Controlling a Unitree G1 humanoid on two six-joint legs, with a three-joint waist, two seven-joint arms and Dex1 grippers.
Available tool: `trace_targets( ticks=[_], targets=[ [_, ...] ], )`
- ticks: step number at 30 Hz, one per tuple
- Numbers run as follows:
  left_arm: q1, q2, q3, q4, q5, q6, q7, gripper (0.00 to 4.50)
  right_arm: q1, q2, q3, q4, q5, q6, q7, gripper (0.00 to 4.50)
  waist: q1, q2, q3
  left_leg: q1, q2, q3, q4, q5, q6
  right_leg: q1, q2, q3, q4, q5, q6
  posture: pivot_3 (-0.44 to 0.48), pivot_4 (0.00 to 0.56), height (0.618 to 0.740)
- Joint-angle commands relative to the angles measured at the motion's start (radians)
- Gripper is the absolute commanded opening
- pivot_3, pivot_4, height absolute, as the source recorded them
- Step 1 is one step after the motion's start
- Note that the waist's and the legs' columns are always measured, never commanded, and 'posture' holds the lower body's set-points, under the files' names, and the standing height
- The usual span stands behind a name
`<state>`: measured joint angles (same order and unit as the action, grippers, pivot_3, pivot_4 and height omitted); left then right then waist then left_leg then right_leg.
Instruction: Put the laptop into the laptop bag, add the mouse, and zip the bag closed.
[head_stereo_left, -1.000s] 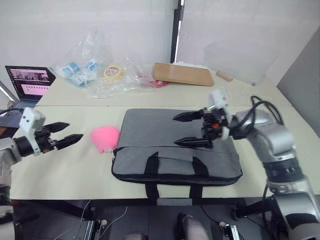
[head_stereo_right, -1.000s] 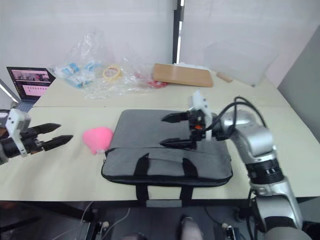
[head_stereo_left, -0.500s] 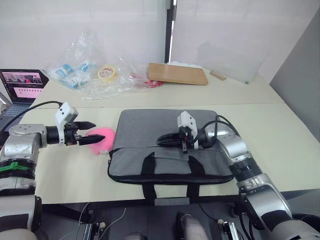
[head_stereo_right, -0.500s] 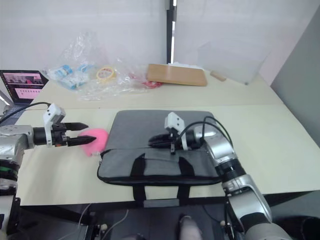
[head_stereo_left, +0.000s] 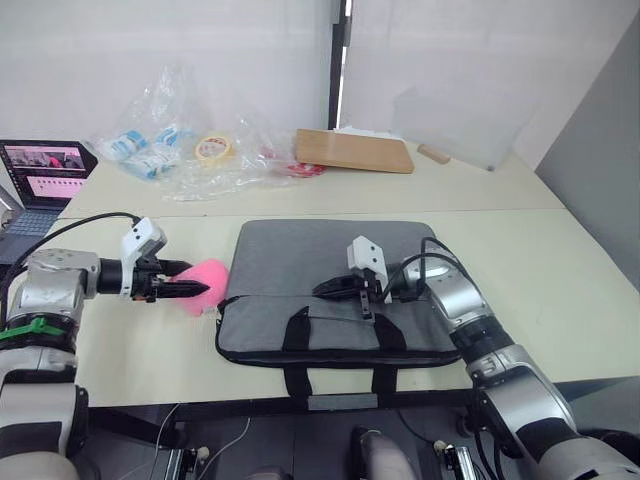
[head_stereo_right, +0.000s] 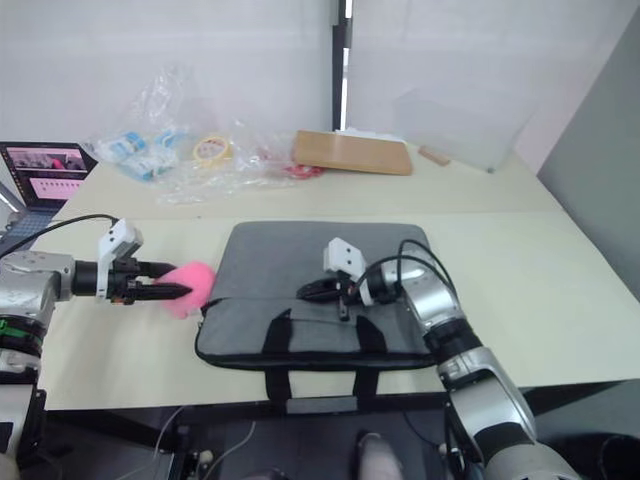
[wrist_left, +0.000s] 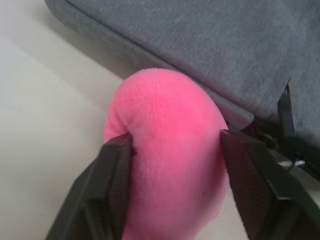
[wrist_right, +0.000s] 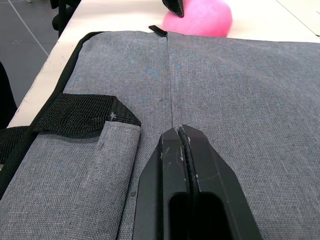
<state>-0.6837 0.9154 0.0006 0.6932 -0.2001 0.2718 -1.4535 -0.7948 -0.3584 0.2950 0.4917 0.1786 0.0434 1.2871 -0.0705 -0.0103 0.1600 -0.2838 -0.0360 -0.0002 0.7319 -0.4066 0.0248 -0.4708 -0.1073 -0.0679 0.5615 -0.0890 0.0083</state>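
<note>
The grey laptop bag (head_stereo_left: 300, 250) lies flat on the table with its black strap handles (head_stereo_left: 298, 330) toward the front edge. The mouse is out of view. My right gripper (head_stereo_left: 325, 290) is shut and empty, its tips (wrist_right: 180, 131) low over the bag's top face near the left handle. Beside the bag's left edge sits a fluffy pink ball (head_stereo_left: 207, 282). My left gripper (head_stereo_left: 195, 290) is closed on it, with one black finger (wrist_left: 117, 165) pressed into each side of the ball (wrist_left: 170, 110).
A small dark laptop with a lit screen (head_stereo_left: 42, 170) stands at the far left. At the back are plastic bags (head_stereo_left: 165, 140), a tape roll (head_stereo_left: 210, 148) and a brown board (head_stereo_left: 353, 150). The table's front edge runs just below the bag's handles.
My left gripper has moved right to the pink ball and closed on it. My right gripper has shut and come down onto the bag. The camera has also shifted.
</note>
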Motion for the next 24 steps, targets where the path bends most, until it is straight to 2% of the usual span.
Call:
trace_targets(
  ticks=[1,4,6,11,18,24],
  targets=[
    [0.040,0.034,0.029,-0.058,-0.021,0.027,-0.015,1.35,0.020,0.002,0.007,0.055,-0.044,0.004,-0.025,0.00,0.000,0.000,0.000,0.000,0.000,0.000,0.000,0.000,0.000,0.000,0.000,0.000,0.000,0.000,0.000,0.000,0.150,0.740],
    [0.086,0.053,0.052,-0.110,-0.036,0.053,-0.015,0.19,0.009,0.011,0.013,0.079,-0.057,-0.011,-0.031,0.00,0.000,-0.001,0.000,0.001,0.000,0.000,0.000,0.000,0.000,0.000,0.000,0.000,0.001,0.000,0.000,0.000,0.150,0.740],
    [0.112,0.064,0.064,-0.148,-0.043,0.079,0.001,0.02,0.006,0.013,0.015,0.090,-0.062,-0.016,-0.032,0.00,-0.001,-0.001,-0.001,0.001,0.000,0.000,0.000,0.000,0.000,0.001,0.000,0.000,0.001,0.000,0.000,0.000,0.150,0.740],
    [0.259,0.132,0.115,-0.328,-0.110,0.196,-0.019,0.02,-0.006,0.017,0.033,0.132,-0.111,-0.049,-0.063,0.00,-0.007,-0.001,-0.001,0.003,0.001,-0.001,-0.001,0.000,0.000,0.001,0.001,0.002,0.001,0.000,-0.001,0.000,0.150,0.740],
    [0.617,0.260,0.282,-0.660,-0.262,0.402,-0.077,0.02,-0.001,0.029,0.054,0.165,-0.163,-0.082,-0.098,0.00,-0.007,-0.002,-0.001,0.009,0.003,-0.004,-0.003,0.000,-0.001,0.004,0.002,0.004,0.002,-0.001,-0.002,0.000,0.150,0.740],
    [0.831,0.243,0.397,-0.911,-0.389,0.550,-0.044,0.02,-0.002,0.041,0.051,0.165,-0.166,-0.077,-0.105,0.00,0.000,-0.003,-0.002,0.016,0.006,-0.005,-0.006,-0.001,-0.003,0.013,0.005,0.004,0.002,-0.003,-0.004,0.000,0.150,0.740]
  ],
)
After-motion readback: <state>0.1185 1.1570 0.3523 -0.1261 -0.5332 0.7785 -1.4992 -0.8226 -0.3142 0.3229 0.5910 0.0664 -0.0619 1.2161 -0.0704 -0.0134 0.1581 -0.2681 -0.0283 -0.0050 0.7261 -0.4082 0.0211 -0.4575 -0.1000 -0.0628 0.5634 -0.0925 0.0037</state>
